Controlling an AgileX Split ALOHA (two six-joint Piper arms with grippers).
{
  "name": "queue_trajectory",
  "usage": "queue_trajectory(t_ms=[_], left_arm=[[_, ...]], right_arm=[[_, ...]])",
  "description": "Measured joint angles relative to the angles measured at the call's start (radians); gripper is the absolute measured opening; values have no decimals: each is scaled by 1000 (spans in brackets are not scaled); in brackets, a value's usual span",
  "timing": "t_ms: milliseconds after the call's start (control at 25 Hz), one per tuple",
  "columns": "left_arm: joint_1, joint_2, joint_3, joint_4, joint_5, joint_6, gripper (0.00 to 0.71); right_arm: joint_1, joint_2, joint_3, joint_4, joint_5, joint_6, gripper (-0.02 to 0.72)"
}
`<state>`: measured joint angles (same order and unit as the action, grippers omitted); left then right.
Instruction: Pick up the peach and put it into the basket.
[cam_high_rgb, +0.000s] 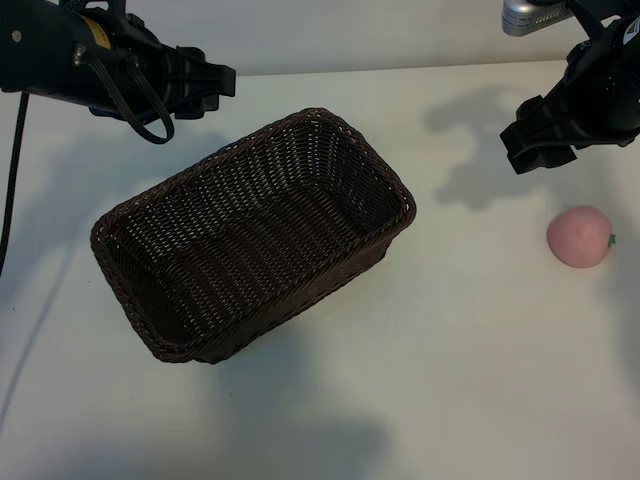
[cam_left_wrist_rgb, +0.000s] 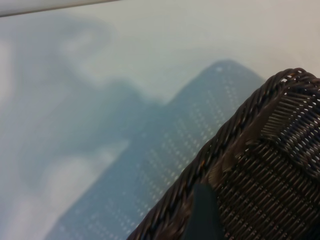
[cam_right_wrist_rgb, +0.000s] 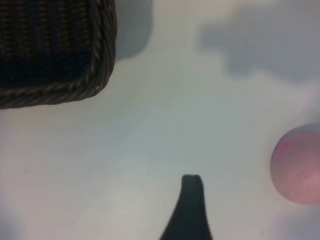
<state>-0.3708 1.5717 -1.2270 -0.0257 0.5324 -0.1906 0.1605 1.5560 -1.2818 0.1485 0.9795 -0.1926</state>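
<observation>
Just below and outward of my right gripper (cam_high_rgb: 540, 150), jaws closed and empty, the peach (cam_high_rgb: 580, 237) awaits pickup; next I descend over it, basket (cam_high_rgb: 300, 125) later.

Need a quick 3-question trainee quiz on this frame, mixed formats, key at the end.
1. True or false: the peach lies inside the basket.
2. Which gripper is nearer the peach? A) left gripper B) right gripper
3. Fill in: the basket holds ____.

Key:
1. False. It sits on the table, apart from the basket.
2. B. It hangs closed above the table, not touching the fruit; the left one is also closed, by the basket's far rim.
3. Nothing.
</observation>
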Motion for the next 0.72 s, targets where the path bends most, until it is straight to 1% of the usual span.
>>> queue_trajectory(t_ms=[720], left_arm=[[0, 0, 0, 0, 0, 0, 562]], right_arm=[[0, 0, 0, 0, 7, 0, 595]])
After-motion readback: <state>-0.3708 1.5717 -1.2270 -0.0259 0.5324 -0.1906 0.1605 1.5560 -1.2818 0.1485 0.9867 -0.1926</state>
